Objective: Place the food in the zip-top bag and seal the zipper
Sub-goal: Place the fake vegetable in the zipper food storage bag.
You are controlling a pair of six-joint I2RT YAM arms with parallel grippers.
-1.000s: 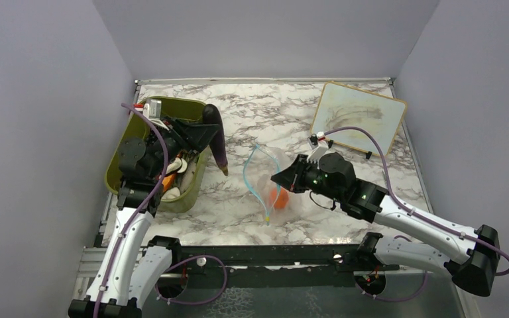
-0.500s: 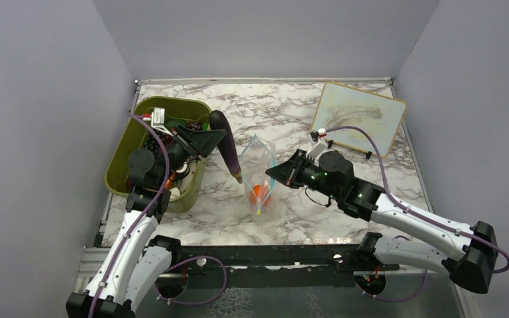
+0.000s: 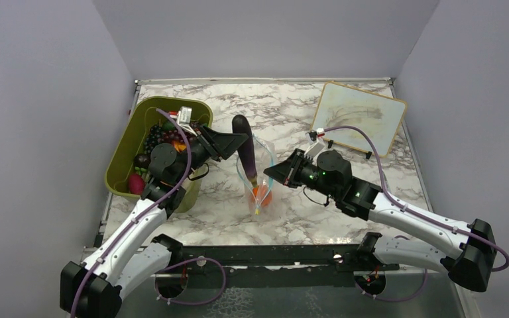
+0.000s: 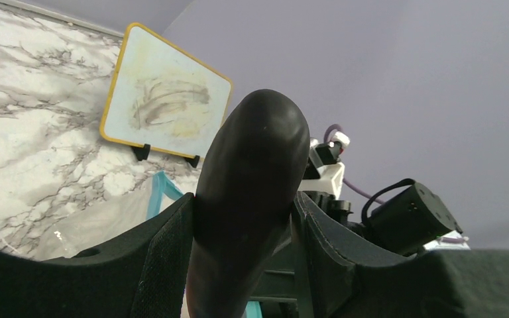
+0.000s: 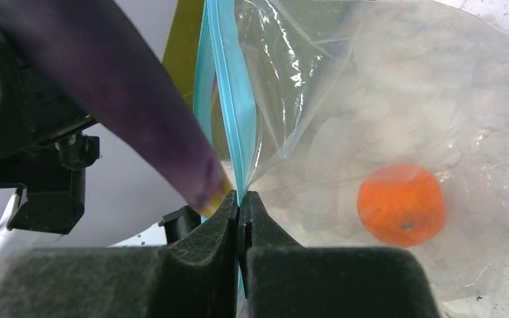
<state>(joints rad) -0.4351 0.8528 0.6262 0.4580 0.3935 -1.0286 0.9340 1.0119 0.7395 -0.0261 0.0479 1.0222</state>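
Observation:
My left gripper (image 3: 234,143) is shut on a dark purple toy eggplant (image 3: 246,150) (image 4: 252,179), one piece of the food, and holds it tip-down over the mouth of the clear zip-top bag (image 3: 260,182). The eggplant's yellowish tip sits beside the teal zipper (image 5: 228,99), close to my right gripper (image 5: 240,199), which is shut on the zipper edge and holds the bag (image 5: 371,99) up. An orange round piece (image 5: 401,205) lies inside the bag. More food (image 3: 162,139) sits in the olive-green tub (image 3: 127,136).
A small whiteboard (image 3: 358,118) on black feet stands at the back right of the marble table. The green tub stands against the left wall. Grey walls close the table on three sides.
The left arm has swung right from the tub, carrying the eggplant over to the bag's mouth. The right gripper has drawn the bag leftward and stood it more upright.

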